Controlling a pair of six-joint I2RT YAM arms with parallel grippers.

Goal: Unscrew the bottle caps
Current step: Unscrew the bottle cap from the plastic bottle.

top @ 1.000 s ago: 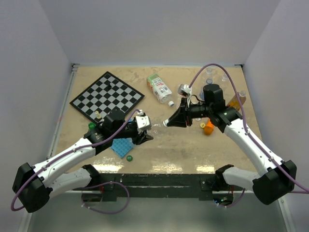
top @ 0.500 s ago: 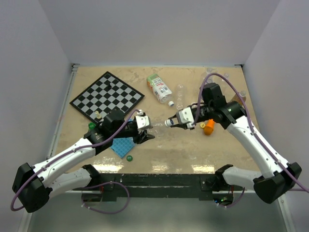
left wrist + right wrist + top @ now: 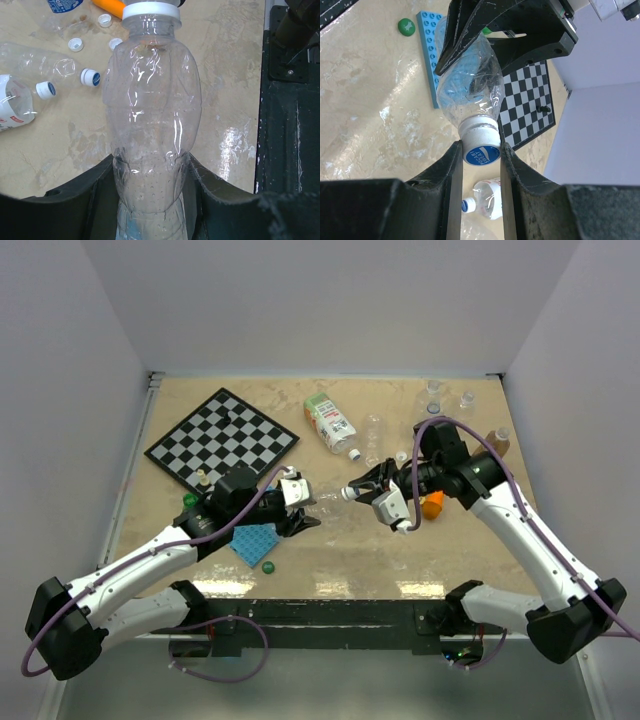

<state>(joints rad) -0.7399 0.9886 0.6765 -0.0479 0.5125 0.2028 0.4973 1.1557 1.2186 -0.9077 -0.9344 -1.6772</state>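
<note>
**Left gripper** (image 3: 150, 165): The fingers are closed on the lower body of the clear bottle (image 3: 150, 100), one finger against each side. The bottle is carried lying roughly level above the table (image 3: 330, 550), with its neck pointing toward the right arm.

**Right gripper** (image 3: 481, 150): The jaws are narrowed to the width of the cap. Both fingers (image 3: 451, 175) press the ribbed sides of the white cap (image 3: 479, 134), which is seated on the neck of the held bottle. The blue printed top of the cap faces the right wrist camera.

**Table surface:**
- A green cap (image 3: 267, 566) lies beside the blue studded plate (image 3: 255, 542), below the left gripper.
- Three loose white caps (image 3: 75, 45) lie near a second clear bottle (image 3: 45, 60), which is capped and lying on its side.
- A labelled bottle (image 3: 330, 423), also capped, lies beside the chessboard (image 3: 222, 438).
</note>
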